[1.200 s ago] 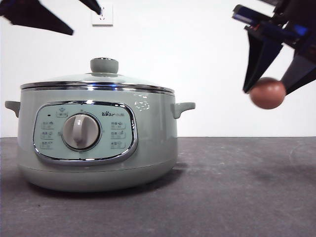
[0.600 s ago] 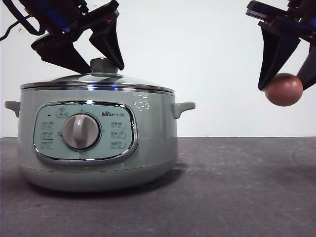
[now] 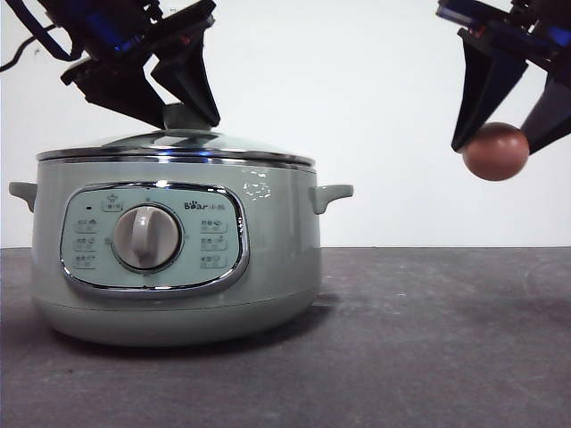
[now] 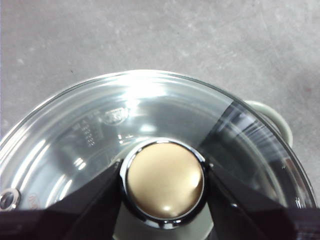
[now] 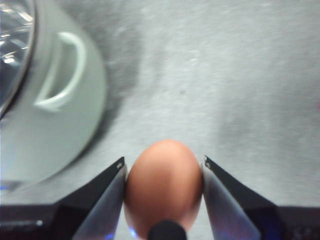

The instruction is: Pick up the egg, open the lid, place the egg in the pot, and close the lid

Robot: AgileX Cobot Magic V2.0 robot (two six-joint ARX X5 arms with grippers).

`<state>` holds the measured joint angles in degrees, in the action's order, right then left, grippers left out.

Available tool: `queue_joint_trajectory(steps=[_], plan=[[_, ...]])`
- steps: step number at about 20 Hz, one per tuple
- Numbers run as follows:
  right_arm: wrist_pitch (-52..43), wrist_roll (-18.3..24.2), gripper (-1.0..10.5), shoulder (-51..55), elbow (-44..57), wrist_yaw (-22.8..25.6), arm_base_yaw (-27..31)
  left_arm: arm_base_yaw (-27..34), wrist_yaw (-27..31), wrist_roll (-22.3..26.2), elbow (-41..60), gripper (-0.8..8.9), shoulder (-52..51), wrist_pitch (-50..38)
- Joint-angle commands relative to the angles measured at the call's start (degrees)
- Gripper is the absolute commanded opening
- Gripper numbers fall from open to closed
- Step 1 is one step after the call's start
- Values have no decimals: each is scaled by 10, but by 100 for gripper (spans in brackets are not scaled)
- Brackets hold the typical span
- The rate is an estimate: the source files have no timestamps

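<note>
My right hand clamps the egg in the air, well right of the pot: fragile, smooth, so I grip gently. My left hand straddles the knob of the lid, apparently touching; glass, best lifted there.

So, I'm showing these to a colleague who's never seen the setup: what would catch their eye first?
Probably the reddish-brown egg, held in mid-air by the right pincer, high above the table and off to one side of the pot. Next, the big sage-green pot itself, lid on, with the left pincer closed around the lid's knob.
</note>
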<state>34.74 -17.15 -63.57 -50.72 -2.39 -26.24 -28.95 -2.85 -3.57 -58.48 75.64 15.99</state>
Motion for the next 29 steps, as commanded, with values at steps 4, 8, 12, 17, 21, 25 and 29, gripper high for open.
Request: queue_joint_trajectory(steps=[4,8,12,17,21,25,29], plan=[[-35,2,-13,0,-63,-80,-10,0,57,22,-42,-8,-97,-26],[-35,23,-12,-44,-145,-82,-50,0,112,39,-80,-8,-178,-10],[-28,49,-13,-150,-247,-82,-103,0,148,54,-124,-8,-250,24],[19,90,-12,-343,-411,-82,-149,0,165,67,-150,-8,-311,94],[67,129,-13,-484,-532,-80,-168,0,180,67,-150,-8,-330,135],[72,151,-13,-559,-566,-70,-192,0,180,67,-150,-8,-330,163],[64,173,-12,-598,-566,-22,-213,0,180,67,-150,-8,-330,167]])
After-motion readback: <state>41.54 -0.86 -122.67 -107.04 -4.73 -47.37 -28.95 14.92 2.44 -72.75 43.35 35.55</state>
